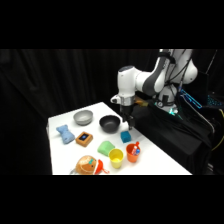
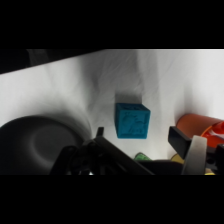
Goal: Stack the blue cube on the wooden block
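Observation:
The blue cube (image 1: 125,136) sits on the white table right of the black bowl; in the wrist view the cube (image 2: 132,120) lies just beyond the fingers with nothing touching it. My gripper (image 1: 129,120) hangs a little above the cube and slightly behind it. In the wrist view the gripper (image 2: 141,144) is open, one finger on each side of the cube's near edge and nothing between them. The wooden block (image 1: 84,138), orange-brown with a dark patch on top, lies further left, near the pale-blue bone-shaped thing.
A black bowl (image 1: 110,123) (image 2: 40,145) stands close to the cube's left. An orange cup (image 1: 133,151) (image 2: 200,125), a yellow cup (image 1: 116,158) and a green wedge-shaped thing (image 1: 106,147) crowd the front. A grey bowl (image 1: 83,117), a pale-blue bone-shaped thing (image 1: 65,134) and a round orange toy (image 1: 89,165) lie nearby.

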You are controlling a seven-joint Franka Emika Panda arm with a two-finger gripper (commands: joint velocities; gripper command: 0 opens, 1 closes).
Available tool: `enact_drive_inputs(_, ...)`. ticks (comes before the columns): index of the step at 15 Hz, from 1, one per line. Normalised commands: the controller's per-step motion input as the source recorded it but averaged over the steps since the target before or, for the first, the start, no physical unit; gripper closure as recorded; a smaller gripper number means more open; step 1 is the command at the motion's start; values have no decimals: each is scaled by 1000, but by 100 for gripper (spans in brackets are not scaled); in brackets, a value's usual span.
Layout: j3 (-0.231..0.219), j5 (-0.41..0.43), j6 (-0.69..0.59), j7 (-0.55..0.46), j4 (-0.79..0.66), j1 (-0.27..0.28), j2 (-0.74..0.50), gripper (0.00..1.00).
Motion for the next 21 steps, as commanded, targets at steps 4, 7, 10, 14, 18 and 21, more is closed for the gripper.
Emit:
enact_drive_inputs(4, 74, 69, 384, 187, -9, 97, 190, 0)
enact_drive_inputs(7, -3, -77, 379, 231, 57, 71, 303, 0)
enact_drive_inputs(10, -71, -124, 334, 224, 79, 103, 294, 0)
enact_drive_inputs(14, -171, -170, 293, 250, 91, 206, 247, 0)
enact_drive_inputs(18, -256, -135, 288, 218, 126, 276, 266, 0)
enact_drive_inputs(21, -245, -56, 217, 149, 114, 255, 196, 12)
